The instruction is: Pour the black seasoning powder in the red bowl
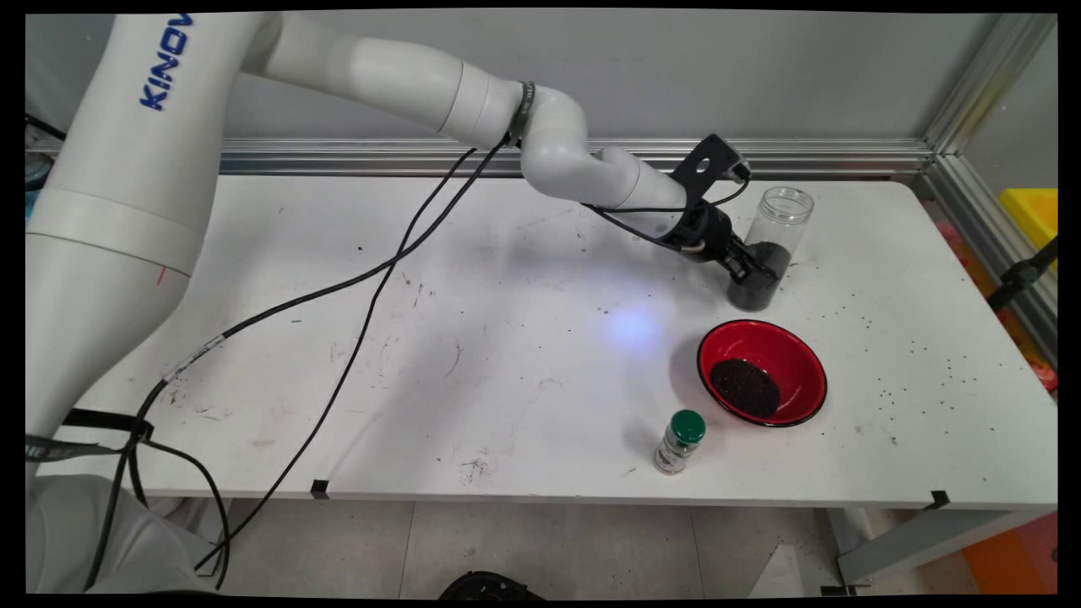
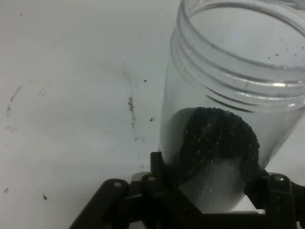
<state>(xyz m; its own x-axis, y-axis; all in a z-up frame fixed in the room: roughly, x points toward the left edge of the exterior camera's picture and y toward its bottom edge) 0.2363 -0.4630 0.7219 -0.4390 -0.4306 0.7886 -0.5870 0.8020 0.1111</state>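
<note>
The tool (image 1: 754,268) clamps the clear jar (image 1: 770,245) low on its wall (dark grains fill its bottom), as it stands upright on the counter (image 1: 507,355), just behind the red bowl (image 1: 762,371).

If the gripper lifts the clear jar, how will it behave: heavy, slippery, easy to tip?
The jar looks like thin clear plastic, only partly filled with dark grains, so probably light. Its smooth wall may slip between the fingers. It is tall, narrow and has no lid, so tilting it would likely shift or spill the grains.
</note>
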